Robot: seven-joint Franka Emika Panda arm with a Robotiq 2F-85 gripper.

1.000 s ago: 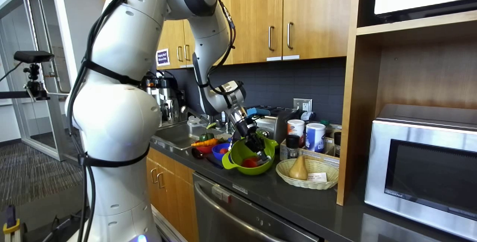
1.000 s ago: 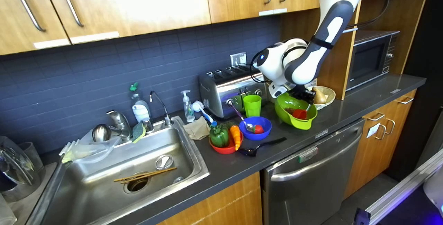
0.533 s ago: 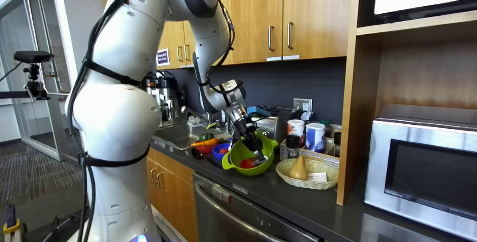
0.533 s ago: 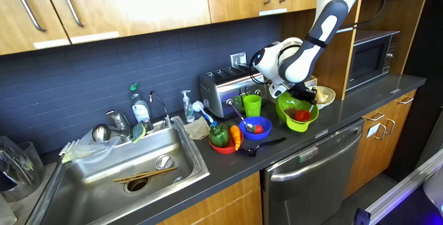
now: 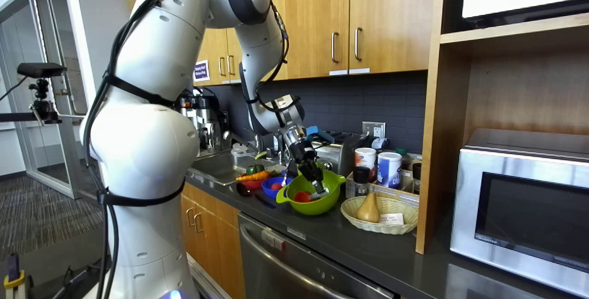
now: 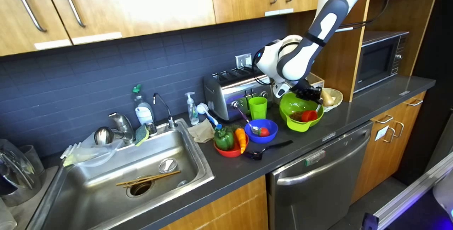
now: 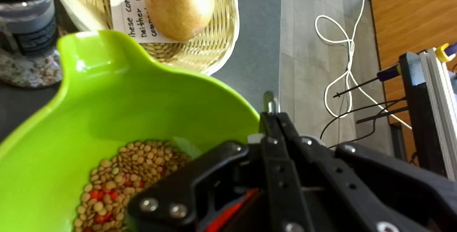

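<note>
Kitchen, steel sink (image 6: 102, 198), toaster (image 6: 236, 92), dishwasher (image 6: 318, 194), wooden cabinets (image 6: 134, 0)

the arm (image 5: 163, 57) arches high; its claw (image 7: 274, 116) slants downward, fingers (image 7: 275, 153) clamped tight.

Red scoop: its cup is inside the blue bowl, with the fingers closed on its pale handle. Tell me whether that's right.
Wrong bowl: the cup of the red scoop is inside the green bowl, as both exterior views show. The rest is right: the fingers are closed on its pale handle.
</note>
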